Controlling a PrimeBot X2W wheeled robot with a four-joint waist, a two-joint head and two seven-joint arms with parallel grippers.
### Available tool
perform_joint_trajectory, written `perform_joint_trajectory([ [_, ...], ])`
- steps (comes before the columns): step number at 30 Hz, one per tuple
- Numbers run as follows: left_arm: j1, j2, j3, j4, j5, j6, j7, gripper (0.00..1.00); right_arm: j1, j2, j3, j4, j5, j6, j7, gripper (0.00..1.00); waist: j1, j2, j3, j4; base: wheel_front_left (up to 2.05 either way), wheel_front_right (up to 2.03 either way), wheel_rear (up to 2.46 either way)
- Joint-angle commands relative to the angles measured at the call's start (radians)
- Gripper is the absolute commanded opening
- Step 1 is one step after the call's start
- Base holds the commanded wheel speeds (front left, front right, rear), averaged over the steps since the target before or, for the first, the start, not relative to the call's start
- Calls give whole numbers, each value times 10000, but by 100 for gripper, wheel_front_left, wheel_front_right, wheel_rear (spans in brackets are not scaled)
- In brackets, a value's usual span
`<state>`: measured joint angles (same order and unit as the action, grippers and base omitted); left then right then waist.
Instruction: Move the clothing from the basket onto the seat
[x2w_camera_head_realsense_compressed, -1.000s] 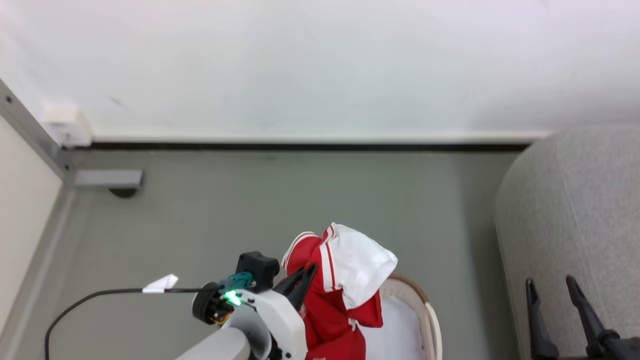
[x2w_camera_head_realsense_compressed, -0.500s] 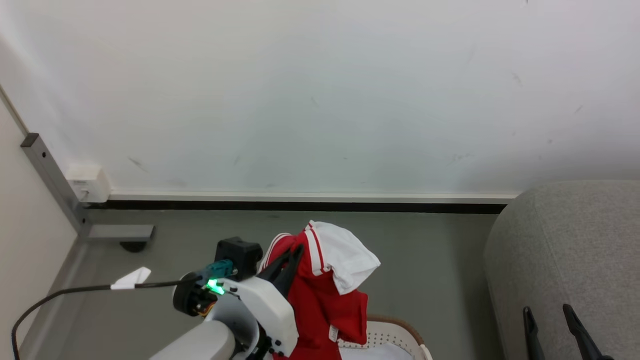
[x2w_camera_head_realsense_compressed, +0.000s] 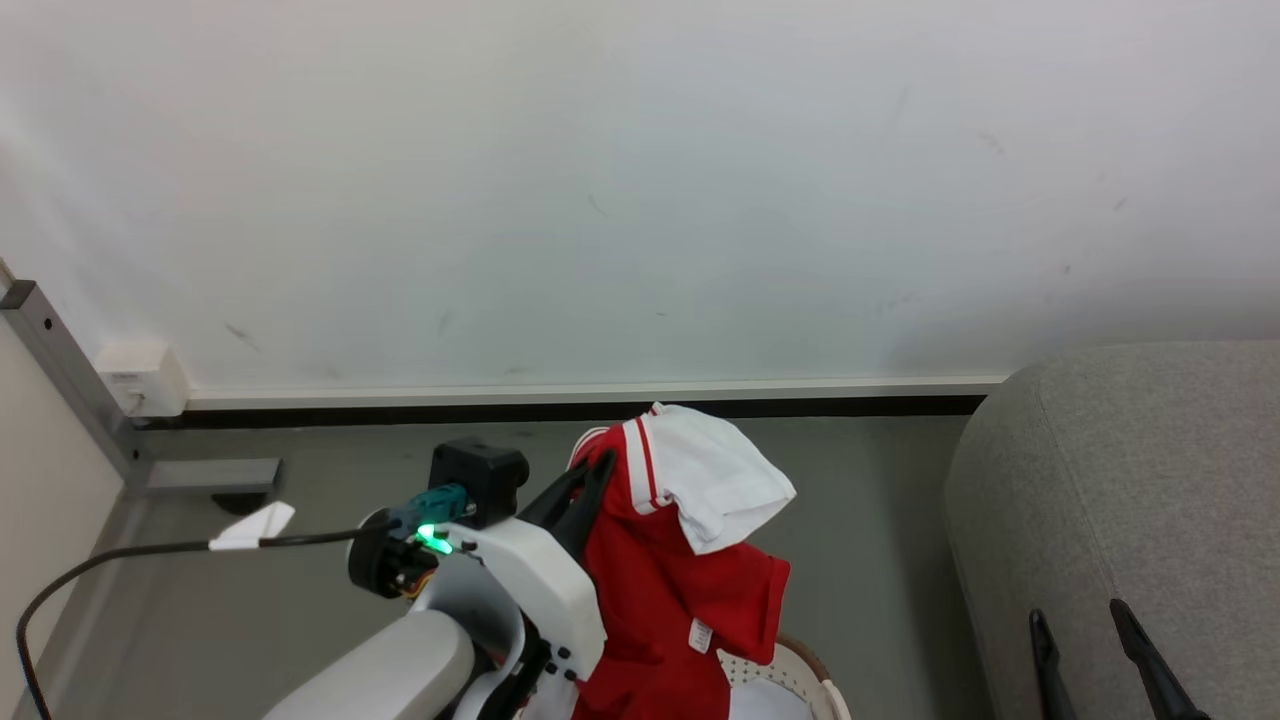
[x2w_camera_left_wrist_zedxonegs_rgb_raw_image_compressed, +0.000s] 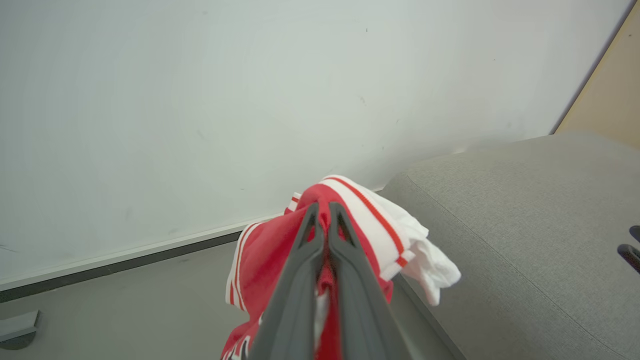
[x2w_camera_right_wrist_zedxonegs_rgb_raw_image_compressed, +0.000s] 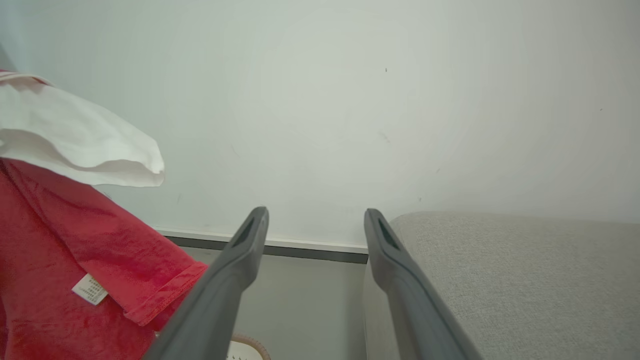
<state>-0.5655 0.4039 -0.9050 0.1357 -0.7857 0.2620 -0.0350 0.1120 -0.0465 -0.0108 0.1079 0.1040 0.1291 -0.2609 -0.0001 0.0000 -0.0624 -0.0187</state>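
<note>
My left gripper (x2w_camera_left_wrist_zedxonegs_rgb_raw_image_compressed: 322, 212) is squeezed tight on the clothing (x2w_camera_head_realsense_compressed: 680, 600), a red top with white stripes. It bites a bunched fold near the top edge of the cloth. The top hangs in the air just above the basket (x2w_camera_head_realsense_compressed: 805, 675). Its bottom end is down by the rim, and I cannot tell if it touches. A white flap (x2w_camera_head_realsense_compressed: 725, 480) flops over on the side away from my gripper. My right gripper (x2w_camera_right_wrist_zedxonegs_rgb_raw_image_compressed: 316, 215) is wide apart and holds nothing. It waits to the right of the basket, in front of the seat (x2w_camera_head_realsense_compressed: 1130, 480), which stands near the basket on that same side. I think this top is light, soft and floppy. It will not break, but it will swing and droop when I carry it. A thin bit of cloth could slide out, so the best place to hold is a thick bunch by the striped edge, like now. I would lift it high enough that the loose end does not catch on the basket rim.
</note>
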Motion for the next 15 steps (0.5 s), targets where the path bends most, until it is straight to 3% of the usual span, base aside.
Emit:
perform_joint_trajectory([
  [1,-126,-8,49,-51,-112,28,1,0,50,-27,57,-99,-186,30,-20,100,1,0,23,-31,0,0,0],
  [7,-234,-108,-40,-140,-92,-27,31,0,-177,-75,812,-407,-785,30,75,100,1,0,66,-99,0,0,0],
  [15,-369,-210,-202,-246,14,-99,133,0,-1008,-1229,3038,-315,-336,30,1078,100,1,0,63,-65,0,0,0],
])
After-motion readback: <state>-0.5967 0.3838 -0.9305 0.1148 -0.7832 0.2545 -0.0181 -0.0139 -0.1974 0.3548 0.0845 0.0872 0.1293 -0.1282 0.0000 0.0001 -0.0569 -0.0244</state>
